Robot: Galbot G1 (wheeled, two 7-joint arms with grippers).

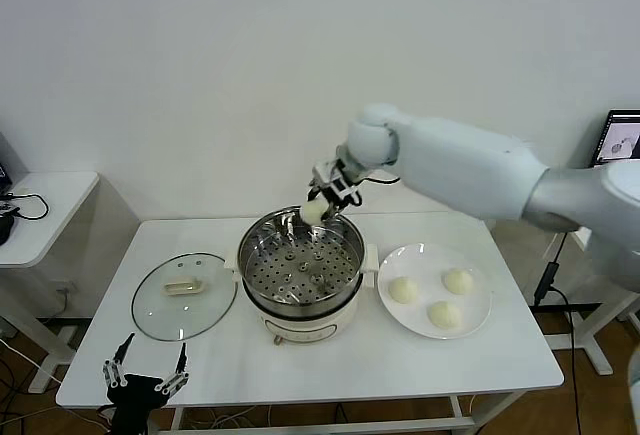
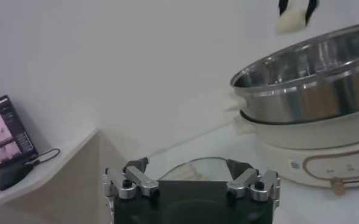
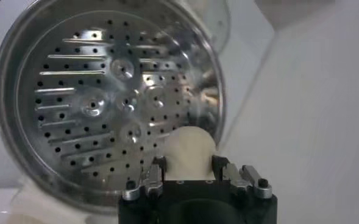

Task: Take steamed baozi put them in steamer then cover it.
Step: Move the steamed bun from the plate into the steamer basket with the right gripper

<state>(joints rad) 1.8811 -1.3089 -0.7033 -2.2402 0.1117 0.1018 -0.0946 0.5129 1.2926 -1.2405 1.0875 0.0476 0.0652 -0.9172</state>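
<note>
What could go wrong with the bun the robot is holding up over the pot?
1. The right gripper holds the bun over the pot's far rim, not its middle. Dropped here, it might hit the rim and roll onto the table.
2. The fingers pinch the soft bun; squeezing could dent it.
3. The lid lies beside the pot, near the open left gripper waiting at the table's front corner. Three buns remain on the plate, so covering now would be too early.
</note>
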